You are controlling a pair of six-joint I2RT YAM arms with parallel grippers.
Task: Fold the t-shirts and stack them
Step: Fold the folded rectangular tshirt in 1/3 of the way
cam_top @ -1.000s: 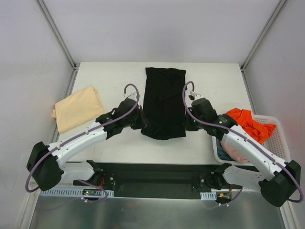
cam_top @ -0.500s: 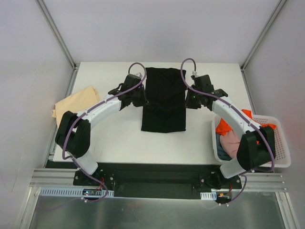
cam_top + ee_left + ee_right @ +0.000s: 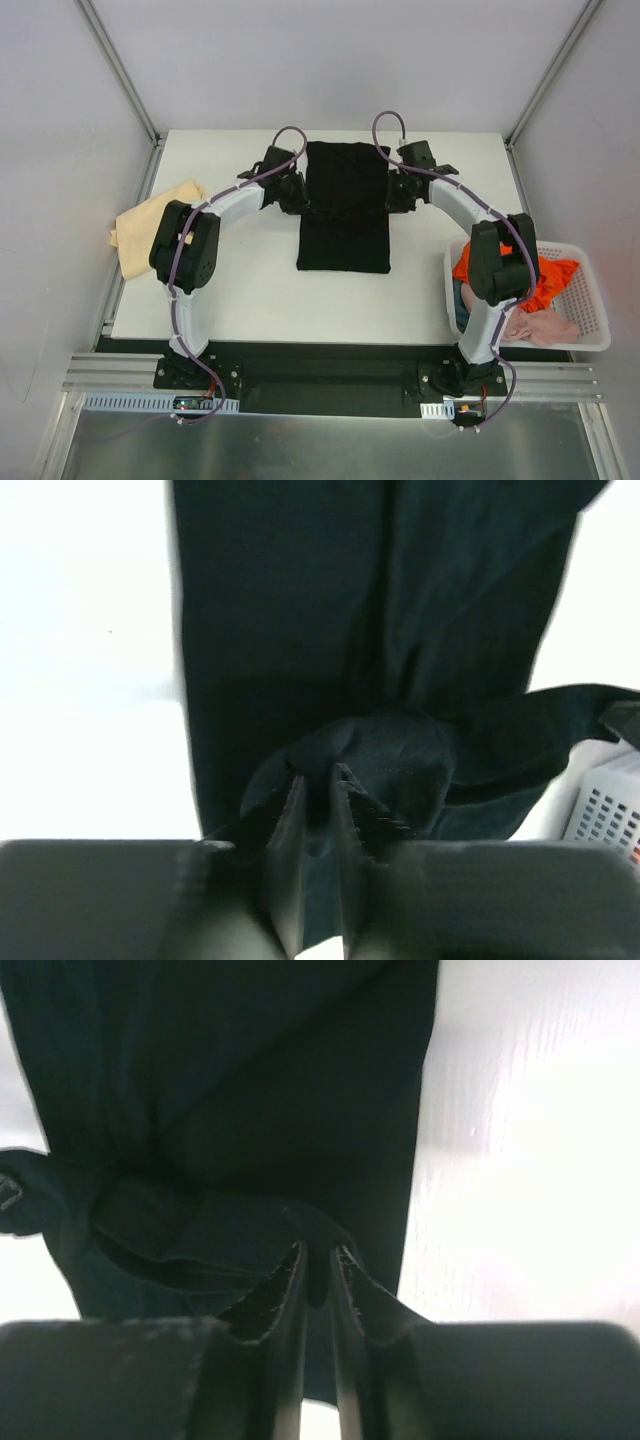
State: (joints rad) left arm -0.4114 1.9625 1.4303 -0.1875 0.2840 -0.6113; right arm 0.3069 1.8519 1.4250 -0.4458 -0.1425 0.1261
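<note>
A black t-shirt (image 3: 345,215) lies folded into a long, narrow rectangle on the white tabletop (image 3: 240,290). It sits midway between the left and right edges and reaches almost to the far edge. Its near end is square and flat.

From above, the left gripper (image 3: 298,192) meets the shirt's left side and the right gripper (image 3: 392,192) meets its right side, both in the far half. That view does not show how their jaws stand.

Each wrist camera shows its two fingers only a narrow slit apart, with dark cloth humped up against the tips. Whether the cloth is actually pinched cannot be told. The left wrist camera also catches a raised fold of the shirt stretching sideways to the right gripper.

Only the overhead view shows the other shirts. A pale tan t-shirt (image 3: 160,228) lies loosely folded at the left edge. An orange t-shirt (image 3: 545,275) and a pink t-shirt (image 3: 545,325) are heaped in a white mesh basket (image 3: 590,300) at the near right corner.
</note>
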